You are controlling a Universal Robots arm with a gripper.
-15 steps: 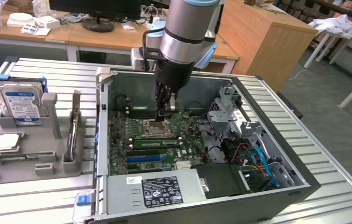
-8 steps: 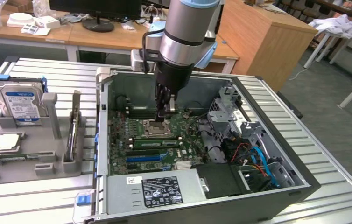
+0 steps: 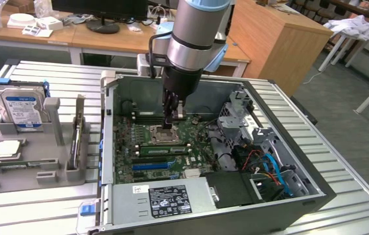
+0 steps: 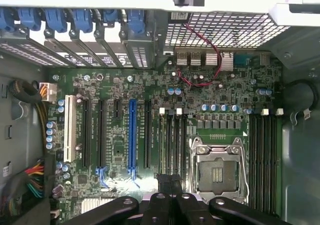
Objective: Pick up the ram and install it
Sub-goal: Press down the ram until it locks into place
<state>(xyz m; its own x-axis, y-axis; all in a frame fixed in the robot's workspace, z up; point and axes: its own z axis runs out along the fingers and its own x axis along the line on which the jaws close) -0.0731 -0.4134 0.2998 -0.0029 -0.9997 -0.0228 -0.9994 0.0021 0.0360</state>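
The ram (image 3: 78, 134), a long thin stick, stands on edge in a slot of the grey holder tray (image 3: 34, 166) at the exterior view's left, outside the computer case. My gripper (image 3: 170, 125) hangs inside the open case over the motherboard (image 3: 139, 166), well apart from the ram. Its black fingers (image 4: 162, 200) are pressed together, and I see nothing held between them. In the wrist view my gripper (image 4: 170, 182) sits over the black memory slots (image 4: 172, 135) beside the empty processor socket (image 4: 218, 167). One of those slots (image 3: 165, 149) has another stick in it.
A silver hard drive (image 3: 21, 105) and a small square processor chip (image 3: 7, 148) sit in the same tray. The case walls (image 3: 302, 196), the power supply (image 3: 165, 198) and a drive cage with cables (image 3: 269, 166) ring the board. Blue card clips (image 4: 75, 20) line one edge.
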